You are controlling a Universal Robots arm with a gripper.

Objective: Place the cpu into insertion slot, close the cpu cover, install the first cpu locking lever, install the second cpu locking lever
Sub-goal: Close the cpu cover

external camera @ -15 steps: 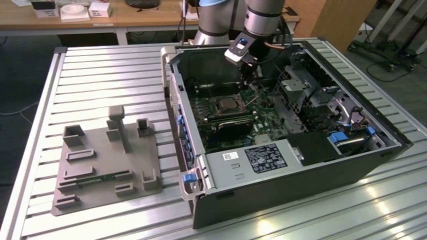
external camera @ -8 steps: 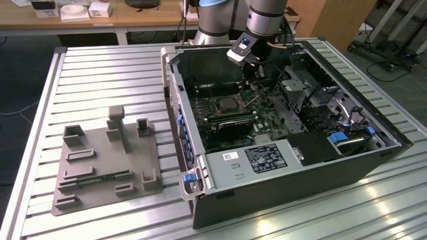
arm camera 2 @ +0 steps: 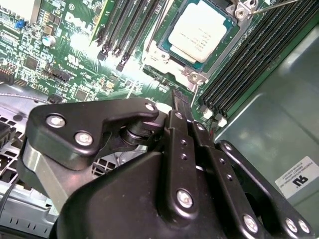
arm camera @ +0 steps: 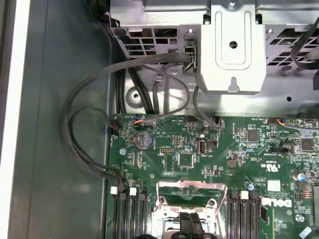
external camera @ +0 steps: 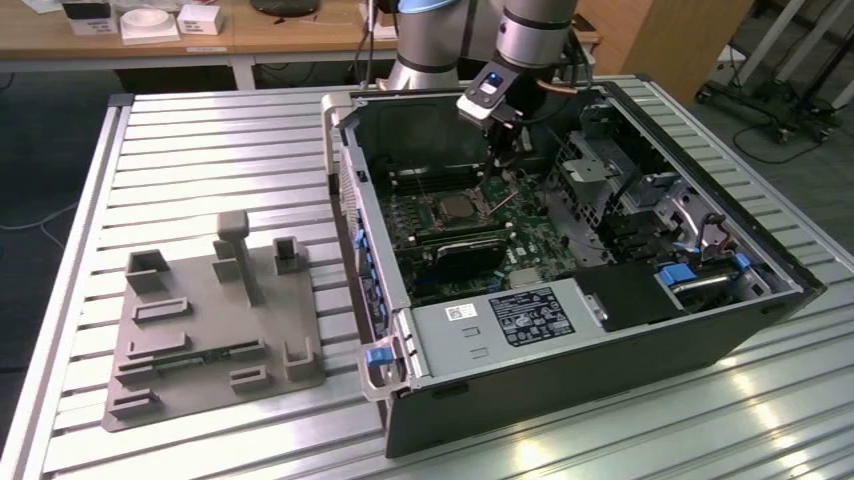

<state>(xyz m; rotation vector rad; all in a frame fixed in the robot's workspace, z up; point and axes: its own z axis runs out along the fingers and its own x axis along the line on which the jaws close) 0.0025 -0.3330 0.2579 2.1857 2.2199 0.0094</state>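
Your fingers [arm camera 2: 180, 124] are sitting pressed close together, showing only a sliver of a gap and gripping nothing. Your gripper [arm camera 2: 180, 101] is hanging inside the open computer case [external camera: 607, 395], with its tips pointing down at the green circuit board [arm camera 2: 75, 59] right at the edge of the insertion slot [arm camera 2: 174, 56]. You cannot tell from these views whether the tips are touching the metal there.

The cpu [arm camera 2: 199, 30] is lying flat in the slot, its pale silvery top facing up. The cpu cover [arm camera: 192, 186] appears to be lying down around the chip, framing it. A thin wire lever [external camera: 503, 203] is slanting up off the board just beside the socket, apart from the gripper. Long black memory slots [arm camera 2: 249, 59] are running along both sides of the socket.

In the first wrist view, black cables [arm camera: 84, 129] are looping from the board's corner up towards the grey metal drive cage [arm camera: 232, 50], and a round coin battery [arm camera: 143, 140] is sitting near them.

In the exterior view, the case is lying on its side on the slatted table [external camera: 200, 150], with the grey power supply box [external camera: 514, 318] at its near end. A grey moulded fixture [external camera: 200, 330] is resting on the table towards the exterior view's left, well apart from the case.
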